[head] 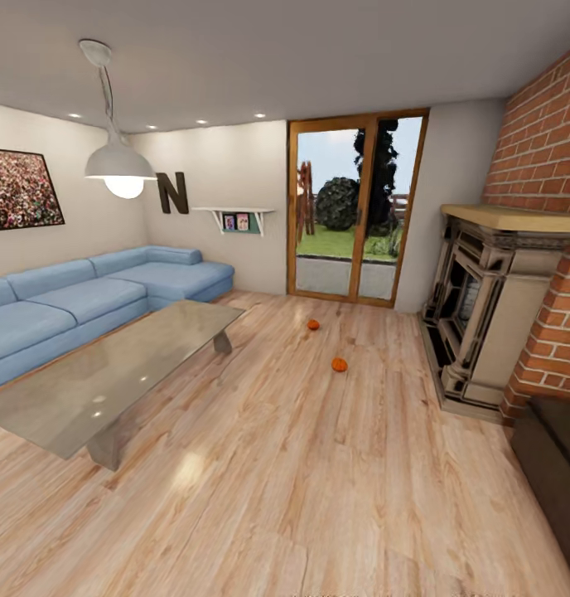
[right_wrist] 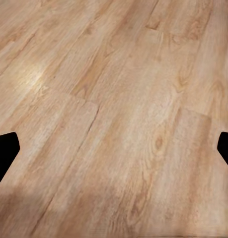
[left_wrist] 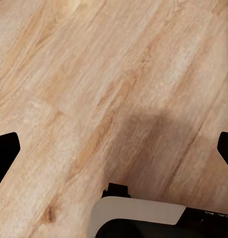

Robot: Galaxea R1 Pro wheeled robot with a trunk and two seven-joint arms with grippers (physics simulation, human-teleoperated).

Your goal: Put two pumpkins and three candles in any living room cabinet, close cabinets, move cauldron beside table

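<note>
Out on the wooden floor (head: 260,464) between the coffee table (head: 111,373) and fireplace (head: 484,323), two pumpkins (head: 340,364) lie apart, both grippers (left_wrist: 114,148) (right_wrist: 114,148) spread wide and empty over bare planks; round as they are, a careless pinch could roll one off.

The room renders bright and even, lit by recessed ceiling spots, a glowing pendant lamp (head: 119,170) and daylight through the glass door (head: 357,207). The floor (head: 318,464) carries soft glare patches, the glossy coffee table (head: 111,373) mirrors small light dots, and straight lines bow towards the head view's edges. A soft dark shadow lies on the planks in the left wrist view.
</note>
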